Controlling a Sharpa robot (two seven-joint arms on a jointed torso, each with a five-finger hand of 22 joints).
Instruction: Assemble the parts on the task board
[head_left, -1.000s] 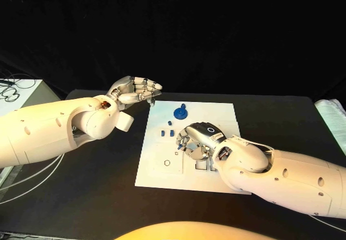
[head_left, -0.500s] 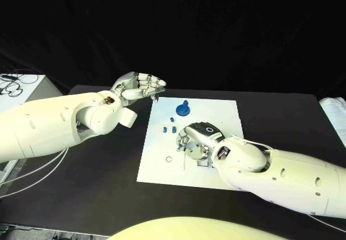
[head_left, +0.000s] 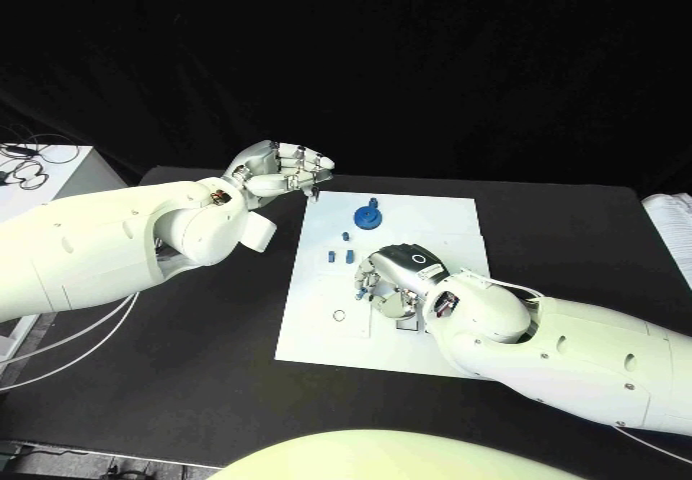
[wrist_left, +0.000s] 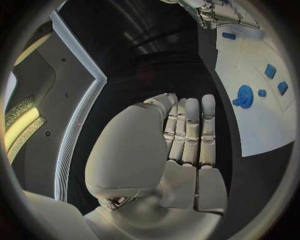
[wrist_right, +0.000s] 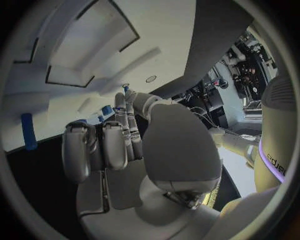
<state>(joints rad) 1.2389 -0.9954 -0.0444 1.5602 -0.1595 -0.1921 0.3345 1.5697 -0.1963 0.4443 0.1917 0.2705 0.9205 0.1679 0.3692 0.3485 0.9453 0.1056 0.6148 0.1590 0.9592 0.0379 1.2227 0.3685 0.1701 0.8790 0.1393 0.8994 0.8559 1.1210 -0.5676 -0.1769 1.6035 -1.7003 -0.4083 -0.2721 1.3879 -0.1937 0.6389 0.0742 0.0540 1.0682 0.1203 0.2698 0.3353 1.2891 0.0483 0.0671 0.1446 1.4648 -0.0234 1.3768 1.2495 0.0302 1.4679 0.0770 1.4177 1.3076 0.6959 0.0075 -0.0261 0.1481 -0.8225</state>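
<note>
The white task board (head_left: 438, 216) lies in the middle of the black table. A blue gear (head_left: 369, 214) stands near its far edge, with small blue parts (head_left: 339, 256) just in front of it. My right hand (head_left: 397, 280) hovers over the board's middle, fingers curled down toward it. In the right wrist view a small blue piece (wrist_right: 106, 110) shows by that hand's fingertips (wrist_right: 119, 100); whether it is pinched I cannot tell. A blue peg (wrist_right: 26, 131) lies on the board (wrist_right: 94, 20) nearby. My left hand (head_left: 281, 170) hovers off the board's far left corner, fingers (wrist_left: 187, 132) curled in on nothing.
A white box with cables (head_left: 36, 175) stands at the table's left edge, and papers (head_left: 671, 225) lie at its right edge. Rectangular recesses (wrist_right: 87, 55) are cut into the board. The left wrist view shows the gear (wrist_left: 244, 96) and the right hand (wrist_left: 219, 12) beyond it.
The whole head view has shifted, so the camera moved. Relative to the board, both hands keep their places and postures.
</note>
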